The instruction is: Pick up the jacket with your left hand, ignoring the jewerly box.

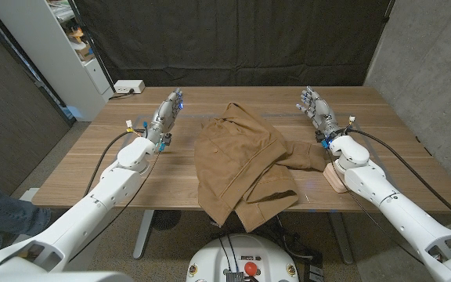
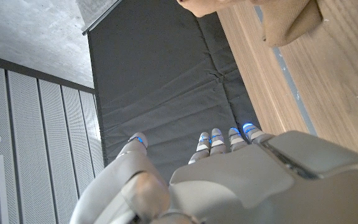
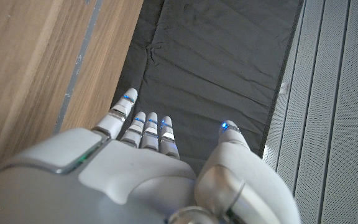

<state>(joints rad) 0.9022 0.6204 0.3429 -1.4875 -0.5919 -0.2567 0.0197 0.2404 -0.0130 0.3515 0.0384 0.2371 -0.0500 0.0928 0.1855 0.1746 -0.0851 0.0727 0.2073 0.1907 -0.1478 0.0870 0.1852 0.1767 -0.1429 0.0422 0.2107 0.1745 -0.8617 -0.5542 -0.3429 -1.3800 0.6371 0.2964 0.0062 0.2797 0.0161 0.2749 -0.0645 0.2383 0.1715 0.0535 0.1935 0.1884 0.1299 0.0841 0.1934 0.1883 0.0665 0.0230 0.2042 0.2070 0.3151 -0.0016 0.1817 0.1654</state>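
A tan-brown jacket (image 1: 241,160) lies crumpled in the middle of the wooden table (image 1: 92,168), one sleeve stretching toward the right arm; a corner of the jacket (image 2: 288,22) shows in the left wrist view. A small pale jewelry box (image 1: 334,177) sits at the table's right front, partly hidden under my right forearm. My left hand (image 1: 166,112) stands to the left of the jacket, apart from it, fingers extended and holding nothing. My right hand (image 1: 317,110) stands at the far right of the jacket, fingers extended, holding nothing. Both hands (image 2: 229,180) (image 3: 148,168) point toward the black curtain.
A white power strip (image 1: 128,87) lies at the table's back left corner. A white shelf unit (image 1: 49,47) stands off the left side. A black curtain (image 1: 233,39) hangs behind the table, and a concrete wall (image 1: 429,55) rises at the right.
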